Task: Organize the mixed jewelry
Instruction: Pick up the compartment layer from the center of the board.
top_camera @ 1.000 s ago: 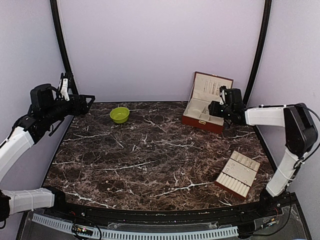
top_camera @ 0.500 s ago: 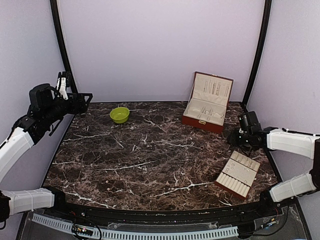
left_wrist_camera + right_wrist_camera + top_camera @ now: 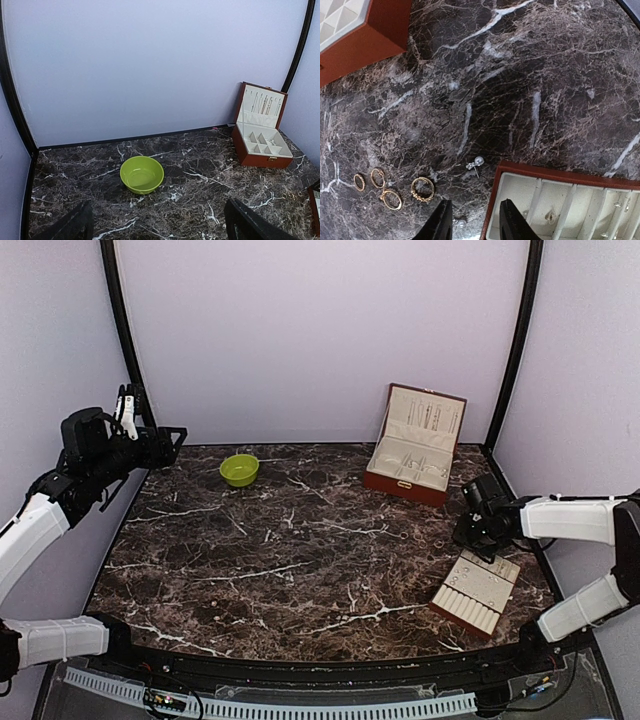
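Right end effector [image 3: 475, 225]: your fingers stand narrowly apart, empty, close to the pearl stud [image 3: 477, 162], likely lined up for a pinch
Gold rings [image 3: 422, 189]: loose with the stud on the surface [image 3: 545, 75], just beside the slotted tray [image 3: 540, 173]
Left end effector [image 3: 160, 227]: wide, out of your way

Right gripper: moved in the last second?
Yes. The right gripper went from the open jewelry box toward the near edge, now at the slotted tray's far end.
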`<state>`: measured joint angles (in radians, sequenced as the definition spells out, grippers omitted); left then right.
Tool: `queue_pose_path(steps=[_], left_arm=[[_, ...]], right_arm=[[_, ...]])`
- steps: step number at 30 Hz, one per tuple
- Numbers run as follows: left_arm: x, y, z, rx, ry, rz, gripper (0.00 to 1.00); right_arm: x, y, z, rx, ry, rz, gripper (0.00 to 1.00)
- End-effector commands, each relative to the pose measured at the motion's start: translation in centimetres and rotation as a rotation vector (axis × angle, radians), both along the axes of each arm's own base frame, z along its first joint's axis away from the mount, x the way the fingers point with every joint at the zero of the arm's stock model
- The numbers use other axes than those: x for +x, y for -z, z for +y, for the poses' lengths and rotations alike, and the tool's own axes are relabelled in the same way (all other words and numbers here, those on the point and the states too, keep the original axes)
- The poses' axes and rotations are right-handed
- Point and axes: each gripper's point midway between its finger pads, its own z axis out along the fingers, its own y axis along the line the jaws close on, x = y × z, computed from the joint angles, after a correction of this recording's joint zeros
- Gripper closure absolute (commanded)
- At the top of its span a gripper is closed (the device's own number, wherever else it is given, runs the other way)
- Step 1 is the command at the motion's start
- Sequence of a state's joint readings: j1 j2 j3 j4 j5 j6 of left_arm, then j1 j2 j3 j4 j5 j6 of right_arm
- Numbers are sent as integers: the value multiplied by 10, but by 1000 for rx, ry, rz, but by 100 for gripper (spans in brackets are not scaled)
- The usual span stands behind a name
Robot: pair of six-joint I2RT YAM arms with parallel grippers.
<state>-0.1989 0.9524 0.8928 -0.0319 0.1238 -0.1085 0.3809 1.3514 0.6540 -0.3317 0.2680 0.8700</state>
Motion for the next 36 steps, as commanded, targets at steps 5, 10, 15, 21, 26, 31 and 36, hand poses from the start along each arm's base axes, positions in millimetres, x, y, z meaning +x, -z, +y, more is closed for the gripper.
queue_pose_path(steps=[5, 10, 15, 21, 26, 31, 36], left_arm=[[-2, -2, -2, -12, 14, -16, 7], [-2, -3, -1, -12, 14, -18, 7], [-2, -3, -1, -11, 13, -20, 7], [-2, -3, -1, -10, 11, -20, 7], [-2, -3, -1, -12, 13, -21, 7], [-2, -3, -1, -12, 13, -20, 7], [-2, -3, -2, -13, 16, -20, 7]], right_arm=[[4, 5, -3, -57, 49, 19, 75], [3, 8, -6, -80, 68, 27, 76], [3, 14, -7, -90, 74, 37, 81], [2, 19, -7, -97, 75, 48, 89], [0, 18, -6, -96, 78, 46, 97], [-1, 15, -5, -99, 71, 47, 100], [-4, 8, 3, -101, 49, 48, 100]])
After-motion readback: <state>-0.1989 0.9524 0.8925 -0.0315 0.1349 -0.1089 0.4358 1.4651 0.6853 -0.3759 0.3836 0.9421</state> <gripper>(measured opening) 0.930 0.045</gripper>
